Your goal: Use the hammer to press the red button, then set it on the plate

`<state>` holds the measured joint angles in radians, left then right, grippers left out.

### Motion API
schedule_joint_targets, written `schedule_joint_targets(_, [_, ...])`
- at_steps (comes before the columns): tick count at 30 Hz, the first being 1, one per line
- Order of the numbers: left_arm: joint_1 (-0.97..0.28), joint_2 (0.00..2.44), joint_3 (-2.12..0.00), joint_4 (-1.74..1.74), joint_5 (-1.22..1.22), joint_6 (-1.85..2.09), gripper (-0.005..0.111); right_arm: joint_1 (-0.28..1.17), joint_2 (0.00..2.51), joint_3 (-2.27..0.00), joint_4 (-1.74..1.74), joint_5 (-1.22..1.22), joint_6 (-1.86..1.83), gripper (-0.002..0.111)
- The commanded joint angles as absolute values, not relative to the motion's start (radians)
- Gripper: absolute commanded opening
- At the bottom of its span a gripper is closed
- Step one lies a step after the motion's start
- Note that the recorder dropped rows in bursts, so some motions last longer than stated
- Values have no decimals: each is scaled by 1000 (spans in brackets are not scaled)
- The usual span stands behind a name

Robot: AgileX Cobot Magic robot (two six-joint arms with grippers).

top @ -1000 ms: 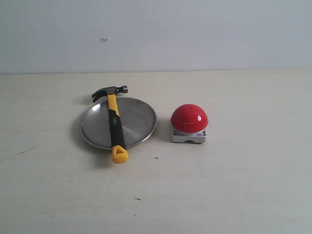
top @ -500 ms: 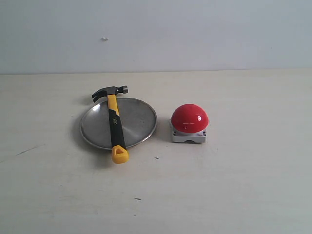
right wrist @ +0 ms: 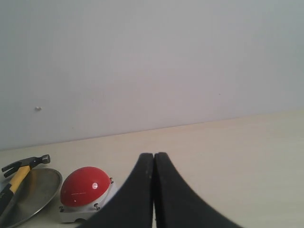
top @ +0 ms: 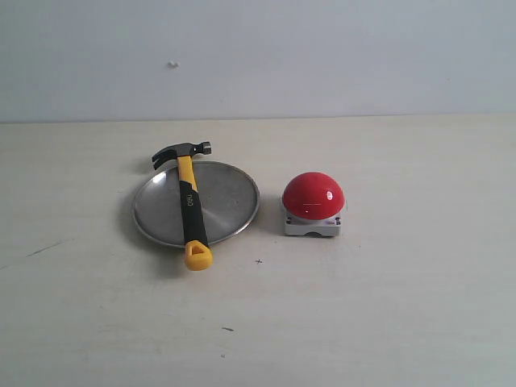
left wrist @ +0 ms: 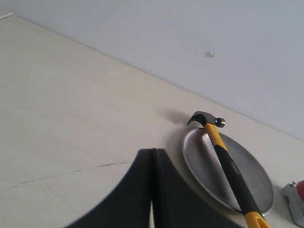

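The hammer (top: 189, 206) lies across the silver plate (top: 226, 201); its dark head sticks out past the far rim and its yellow handle end overhangs the near rim. To the right of the plate stands the red button (top: 313, 195) on its grey-white base. Neither arm shows in the exterior view. In the left wrist view my left gripper (left wrist: 152, 151) is shut on nothing, off to the side of the plate (left wrist: 199, 161) and the hammer (left wrist: 228, 164). My right gripper (right wrist: 154, 155) is shut and empty too, with the red button (right wrist: 84, 186) and the plate (right wrist: 38, 187) beyond it.
A pale wooden table (top: 387, 306) carries everything, with a plain white wall (top: 322, 56) behind it. A few small dark marks (top: 228, 329) dot the tabletop near the front.
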<state>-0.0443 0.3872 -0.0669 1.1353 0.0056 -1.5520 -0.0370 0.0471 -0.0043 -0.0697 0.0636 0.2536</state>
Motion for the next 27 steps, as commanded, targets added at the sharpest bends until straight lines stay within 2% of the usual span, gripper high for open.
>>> schedule_joint_targets(1, [-48,384,-61,1132,10,-1545,0,-43,45,0,-78,64,254,0])
schedule_joint_targets(12, [-48,384,-70,1086,-18,-1679,0,-43,45,0,-78,64,254,0])
schedule_joint_targets(18, [-48,335,-70,1069,-131,-1695,0,-43,45,0,-78,64,254,0])
schedule_joint_targets(20, [-48,330,-63,920,-117,-1536,0,-43,45,0,-78,64,254,0])
schedule_joint_targets(24, [-48,322,-61,308,-58,-785,0,-43,45,0,-78,64,254,0])
schedule_joint_targets(27, [-48,275,-61,155,-50,-460,0,-43,45,0,-78,64,254,0])
